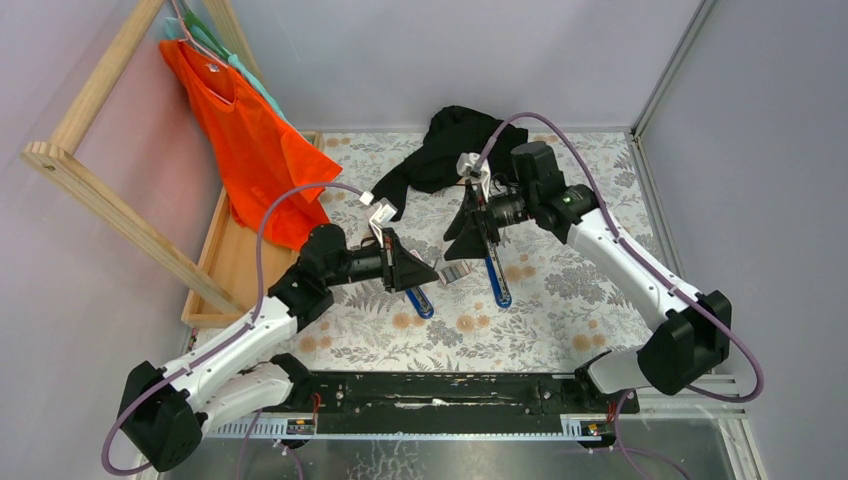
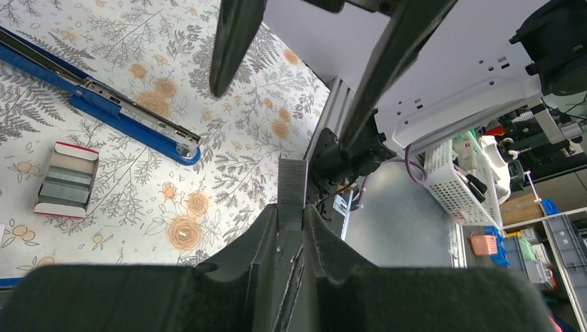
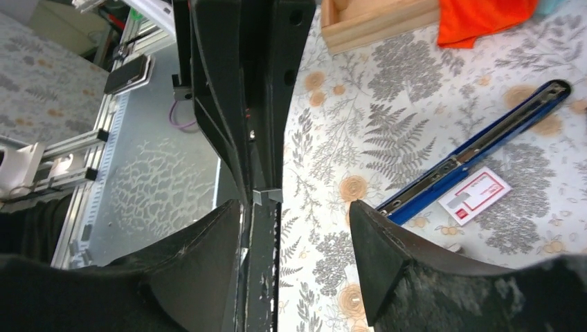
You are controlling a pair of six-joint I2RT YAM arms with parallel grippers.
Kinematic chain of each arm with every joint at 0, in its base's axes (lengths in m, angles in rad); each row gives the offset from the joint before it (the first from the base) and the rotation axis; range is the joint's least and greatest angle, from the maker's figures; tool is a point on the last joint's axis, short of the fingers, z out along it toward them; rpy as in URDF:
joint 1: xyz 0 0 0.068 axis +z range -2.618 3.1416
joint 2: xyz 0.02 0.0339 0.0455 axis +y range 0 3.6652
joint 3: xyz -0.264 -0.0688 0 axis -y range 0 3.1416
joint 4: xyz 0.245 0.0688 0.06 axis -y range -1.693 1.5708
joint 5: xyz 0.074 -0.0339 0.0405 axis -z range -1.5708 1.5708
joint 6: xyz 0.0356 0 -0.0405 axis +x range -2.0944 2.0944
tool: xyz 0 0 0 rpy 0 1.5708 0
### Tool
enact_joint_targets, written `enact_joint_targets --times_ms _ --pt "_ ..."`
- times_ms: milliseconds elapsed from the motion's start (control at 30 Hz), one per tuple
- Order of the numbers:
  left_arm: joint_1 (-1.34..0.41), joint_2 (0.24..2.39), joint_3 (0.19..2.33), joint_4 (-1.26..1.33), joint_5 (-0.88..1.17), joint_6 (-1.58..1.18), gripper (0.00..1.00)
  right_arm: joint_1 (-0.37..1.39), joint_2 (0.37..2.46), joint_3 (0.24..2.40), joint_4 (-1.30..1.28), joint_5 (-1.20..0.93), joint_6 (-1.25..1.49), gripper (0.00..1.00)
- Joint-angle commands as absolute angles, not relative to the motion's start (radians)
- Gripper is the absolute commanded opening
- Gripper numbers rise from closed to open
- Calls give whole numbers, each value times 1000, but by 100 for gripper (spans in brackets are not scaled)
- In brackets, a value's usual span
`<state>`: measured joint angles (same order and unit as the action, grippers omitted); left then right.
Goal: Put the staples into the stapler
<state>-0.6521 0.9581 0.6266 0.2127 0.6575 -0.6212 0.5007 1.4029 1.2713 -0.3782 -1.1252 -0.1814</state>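
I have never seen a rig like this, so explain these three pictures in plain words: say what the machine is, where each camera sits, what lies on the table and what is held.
The machine is a pair of robot arms bolted at the near edge of a flower-patterned table. One picture looks down from above and behind the arms. The other two come from a camera on each wrist, so each shows its own black fingers. On the table lie two long blue-and-silver staplers, opened up, and a small white-and-red cardboard box of grey staple strips. A black cloth lies at the back, and an orange garment hangs at the left. The left gripper pinches a short grey strip of staples. The right gripper stands open close by, holding nothing.
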Motion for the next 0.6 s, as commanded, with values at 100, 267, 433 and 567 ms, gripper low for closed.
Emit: enact_joint_targets --times_ms 100,267,433,567 --pt "-655 986 671 196 712 -589 19 573 1437 1357 -612 -1150 -382 65" --pt "-655 998 676 198 720 -588 19 585 1451 1362 -616 -1153 -389 62" --pt "-655 1000 671 208 726 -593 19 594 1461 1363 -615 -1156 -390 58" --pt "-656 1004 667 224 736 -601 19 600 1466 1365 -616 -1162 -393 54"
